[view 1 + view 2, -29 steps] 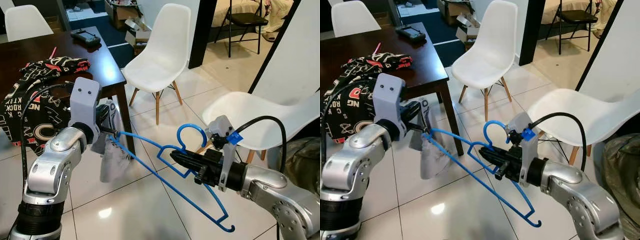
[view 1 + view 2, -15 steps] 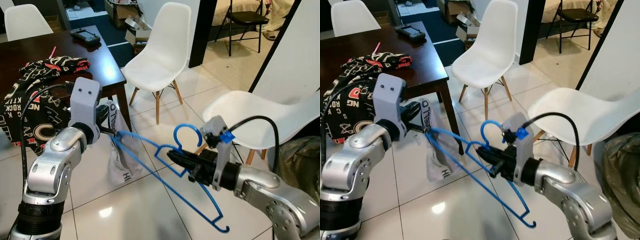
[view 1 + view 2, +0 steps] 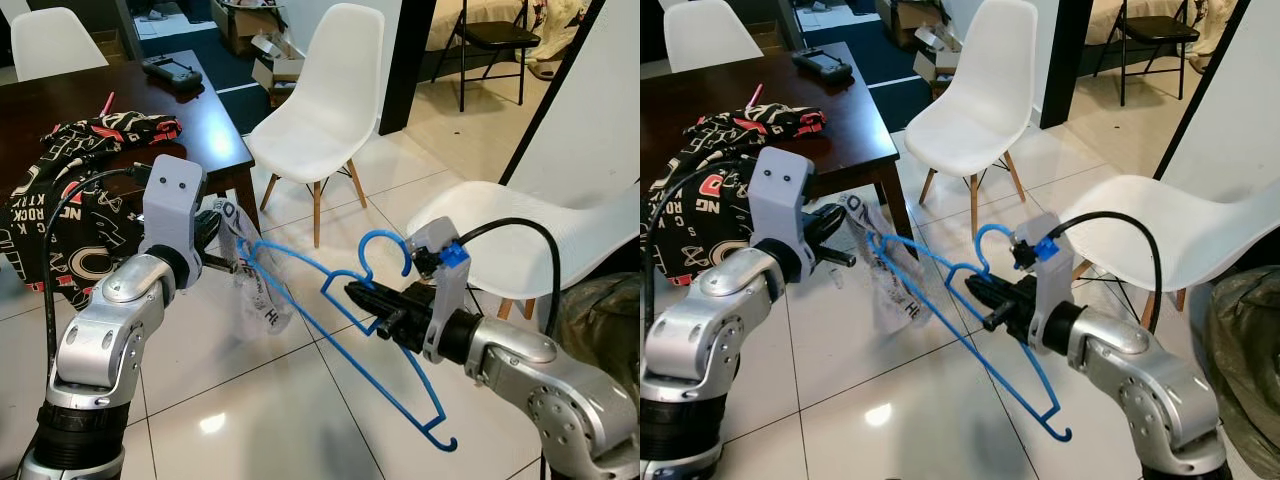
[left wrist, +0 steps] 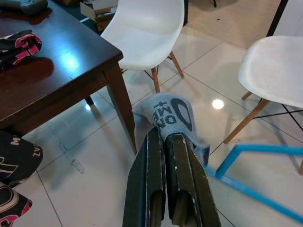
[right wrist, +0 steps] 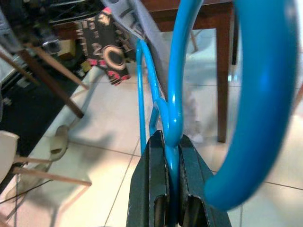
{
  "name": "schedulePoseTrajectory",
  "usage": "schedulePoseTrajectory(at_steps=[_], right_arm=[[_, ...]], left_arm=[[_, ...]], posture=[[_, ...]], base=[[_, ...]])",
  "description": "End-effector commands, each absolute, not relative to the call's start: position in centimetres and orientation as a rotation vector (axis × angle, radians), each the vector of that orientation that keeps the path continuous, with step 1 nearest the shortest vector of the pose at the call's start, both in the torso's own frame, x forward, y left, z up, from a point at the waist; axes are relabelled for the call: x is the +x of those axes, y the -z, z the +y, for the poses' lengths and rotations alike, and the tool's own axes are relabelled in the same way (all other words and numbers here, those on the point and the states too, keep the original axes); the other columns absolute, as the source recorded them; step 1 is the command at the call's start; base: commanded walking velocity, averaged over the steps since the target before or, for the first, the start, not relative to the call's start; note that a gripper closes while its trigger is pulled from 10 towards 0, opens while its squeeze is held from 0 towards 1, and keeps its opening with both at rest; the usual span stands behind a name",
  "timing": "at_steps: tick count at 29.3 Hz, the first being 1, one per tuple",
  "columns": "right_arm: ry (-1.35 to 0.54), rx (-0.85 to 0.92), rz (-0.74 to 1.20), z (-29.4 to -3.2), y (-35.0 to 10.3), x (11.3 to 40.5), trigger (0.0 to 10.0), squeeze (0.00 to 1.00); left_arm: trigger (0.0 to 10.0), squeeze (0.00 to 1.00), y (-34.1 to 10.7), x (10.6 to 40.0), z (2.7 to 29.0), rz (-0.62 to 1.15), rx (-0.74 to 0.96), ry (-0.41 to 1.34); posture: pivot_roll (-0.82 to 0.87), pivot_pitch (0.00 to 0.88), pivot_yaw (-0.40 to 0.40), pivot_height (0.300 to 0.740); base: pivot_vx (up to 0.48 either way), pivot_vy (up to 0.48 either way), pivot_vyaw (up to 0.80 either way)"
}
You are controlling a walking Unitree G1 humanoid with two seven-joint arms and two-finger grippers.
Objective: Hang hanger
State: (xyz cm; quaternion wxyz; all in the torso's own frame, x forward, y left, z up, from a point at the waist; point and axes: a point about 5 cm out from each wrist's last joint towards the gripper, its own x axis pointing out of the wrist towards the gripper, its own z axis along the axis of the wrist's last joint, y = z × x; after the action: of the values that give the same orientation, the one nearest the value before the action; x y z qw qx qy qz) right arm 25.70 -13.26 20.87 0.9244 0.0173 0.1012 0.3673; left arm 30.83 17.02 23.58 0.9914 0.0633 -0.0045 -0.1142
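Note:
A blue wire hanger is held level over the tiled floor. My right gripper is shut on its neck just below the hook, and the blue wire runs between the shut fingers in the right wrist view. A grey printed garment hangs from my left gripper, which is shut on its top edge by the hanger's left end. The cloth drapes past the fingertips, with the hanger's blue bar beside it.
A dark wooden table stands at my left with a black patterned cloth hanging off it. One white chair stands ahead, another behind my right arm. Open tiled floor lies below the hanger.
The grey garment has swung to the right and now hangs against the hanger's left end. My right gripper has moved the hanger a little.

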Motion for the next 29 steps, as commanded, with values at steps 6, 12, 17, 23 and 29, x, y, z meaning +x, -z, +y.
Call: schedulePoseTrajectory(at_steps=[6,12,17,23,29], right_arm=[[-0.7,0.037,0.218,-13.7,-20.7,26.1,10.0,0.0],[-0.751,0.016,0.212,-13.7,-20.8,25.7,10.0,0.0],[-0.749,-0.003,0.216,-14.0,-20.8,25.7,10.0,0.0],[-0.757,-0.003,0.215,-14.1,-20.8,25.6,10.0,0.0],[-0.849,-0.046,0.228,-15.0,-20.7,24.5,10.0,0.0]], left_arm=[[10.0,0.0,-23.7,30.7,16.9,-0.006,0.134,0.237],[10.0,0.0,-23.7,30.7,16.8,-0.007,0.134,0.241],[10.0,0.0,-23.7,30.7,16.8,-0.009,0.134,0.245],[10.0,0.0,-23.7,30.7,16.8,-0.009,0.136,0.246],[10.0,0.0,-23.6,30.7,16.9,-0.004,0.14,0.245]], posture=[[0.03,0.179,0.058,0.74],[0.03,0.177,0.058,0.74],[0.03,0.175,0.058,0.74],[0.03,0.171,0.057,0.74],[0.03,0.171,0.057,0.74]], base=[[0.0,0.0,0.0],[0.0,0.0,0.0],[0.0,0.0,0.0],[0.0,0.0,0.0],[0.0,0.0,0.0]])
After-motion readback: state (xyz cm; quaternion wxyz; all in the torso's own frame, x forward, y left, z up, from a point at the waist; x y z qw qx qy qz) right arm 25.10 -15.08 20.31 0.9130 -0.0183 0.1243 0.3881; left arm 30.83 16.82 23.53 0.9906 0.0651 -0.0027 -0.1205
